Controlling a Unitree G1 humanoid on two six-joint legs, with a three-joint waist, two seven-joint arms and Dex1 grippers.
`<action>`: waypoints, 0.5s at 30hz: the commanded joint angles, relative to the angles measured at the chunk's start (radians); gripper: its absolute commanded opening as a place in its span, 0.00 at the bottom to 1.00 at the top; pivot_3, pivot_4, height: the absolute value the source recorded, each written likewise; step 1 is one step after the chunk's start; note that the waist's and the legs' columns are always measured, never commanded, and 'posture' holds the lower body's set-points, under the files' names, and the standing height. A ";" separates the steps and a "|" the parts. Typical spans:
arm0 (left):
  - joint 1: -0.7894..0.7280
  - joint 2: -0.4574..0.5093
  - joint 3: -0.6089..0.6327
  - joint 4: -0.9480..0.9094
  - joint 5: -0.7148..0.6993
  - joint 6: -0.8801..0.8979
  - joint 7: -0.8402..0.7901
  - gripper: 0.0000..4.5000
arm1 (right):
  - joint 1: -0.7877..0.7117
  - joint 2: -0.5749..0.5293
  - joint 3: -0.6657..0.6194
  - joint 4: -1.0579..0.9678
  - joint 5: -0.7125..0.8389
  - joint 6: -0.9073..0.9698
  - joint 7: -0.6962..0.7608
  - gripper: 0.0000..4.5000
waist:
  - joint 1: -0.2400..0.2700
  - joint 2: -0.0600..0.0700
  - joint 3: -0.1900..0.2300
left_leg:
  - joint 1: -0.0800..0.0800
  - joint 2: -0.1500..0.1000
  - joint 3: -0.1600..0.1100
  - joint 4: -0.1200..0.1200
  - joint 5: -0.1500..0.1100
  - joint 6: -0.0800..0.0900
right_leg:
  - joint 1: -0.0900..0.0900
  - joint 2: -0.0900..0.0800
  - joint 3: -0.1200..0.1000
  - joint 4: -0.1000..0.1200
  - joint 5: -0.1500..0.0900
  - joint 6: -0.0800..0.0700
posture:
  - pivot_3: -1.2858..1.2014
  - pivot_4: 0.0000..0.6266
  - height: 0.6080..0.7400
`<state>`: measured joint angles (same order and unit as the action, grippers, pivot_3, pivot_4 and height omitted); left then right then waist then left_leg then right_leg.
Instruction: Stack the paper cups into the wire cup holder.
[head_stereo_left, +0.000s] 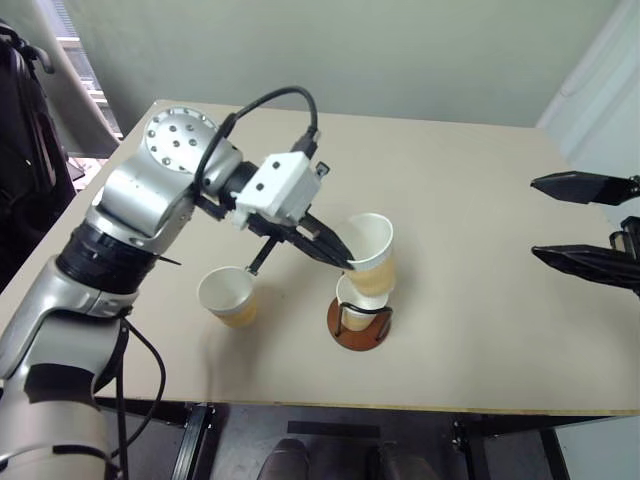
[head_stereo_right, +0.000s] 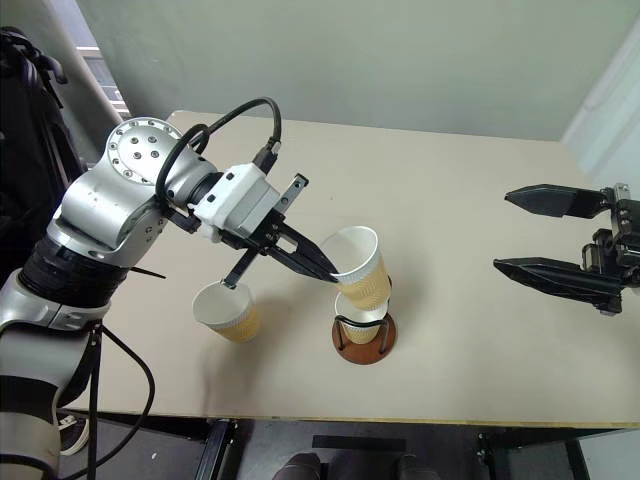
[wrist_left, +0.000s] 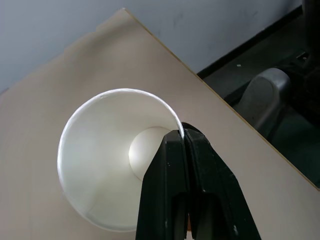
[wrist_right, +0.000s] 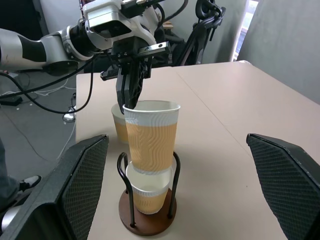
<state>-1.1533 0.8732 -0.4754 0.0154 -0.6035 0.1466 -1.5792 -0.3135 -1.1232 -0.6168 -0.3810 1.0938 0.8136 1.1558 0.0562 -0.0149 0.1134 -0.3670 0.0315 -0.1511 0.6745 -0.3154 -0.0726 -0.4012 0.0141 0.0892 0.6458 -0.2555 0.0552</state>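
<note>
Our left claw (head_stereo_left: 347, 264) pinches the rim of a paper cup (head_stereo_left: 371, 254), held just above the cup (wrist_right: 147, 192) seated in the wire cup holder (head_stereo_left: 360, 325); our right claw (head_stereo_right: 510, 232) gapes empty, its body cut off; a third cup (head_stereo_left: 229, 296) stands left on the counter (head_stereo_left: 470, 200); no writing is legible

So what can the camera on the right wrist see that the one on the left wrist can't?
Right wrist view: the wire cup holder with one cup seated in it, a third cup standing behind on the table, and the open right gripper. Left wrist view: the held cup's white inside, right down to its bottom. Both: the held cup, pinched at its rim by the shut left gripper, and the tan table.
</note>
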 joint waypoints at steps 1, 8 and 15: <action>0.012 0.014 -0.006 -0.042 0.015 -0.030 -0.035 0.00 | 0.002 -0.024 -0.051 -0.026 0.006 -0.006 -0.012 1.00 | 0.000 0.000 0.000 | 0.000 0.000 0.000 0.000 0.000 0.000 | 0.000 0.000 0.000 0.000 0.000 0.000 | 0.52 0.24 1.00; 0.027 0.003 -0.013 -0.045 0.065 -0.047 -0.035 0.00 | 0.010 -0.026 -0.047 -0.034 0.005 -0.005 -0.016 1.00 | 0.000 0.000 0.000 | 0.000 0.000 0.000 0.001 0.000 0.001 | 0.000 0.000 0.000 0.000 0.000 0.000 | 0.52 0.24 1.00; 0.041 -0.007 -0.019 -0.049 0.129 -0.072 -0.035 0.00 | 0.028 -0.032 -0.048 -0.040 0.002 -0.009 -0.011 1.00 | 0.000 0.000 0.000 | 0.000 0.000 0.000 0.001 -0.001 0.001 | 0.001 0.000 0.000 0.000 0.000 0.000 | 0.52 0.24 1.00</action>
<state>-1.1108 0.8712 -0.4972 -0.0095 -0.4927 0.0941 -1.5798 -0.2830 -1.1376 -0.6182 -0.4048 1.0939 0.8141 1.1466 0.0565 -0.0148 0.1134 -0.3670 0.0311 -0.1512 0.6751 -0.3160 -0.0715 -0.4007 0.0138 0.0893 0.6458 -0.2554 0.0556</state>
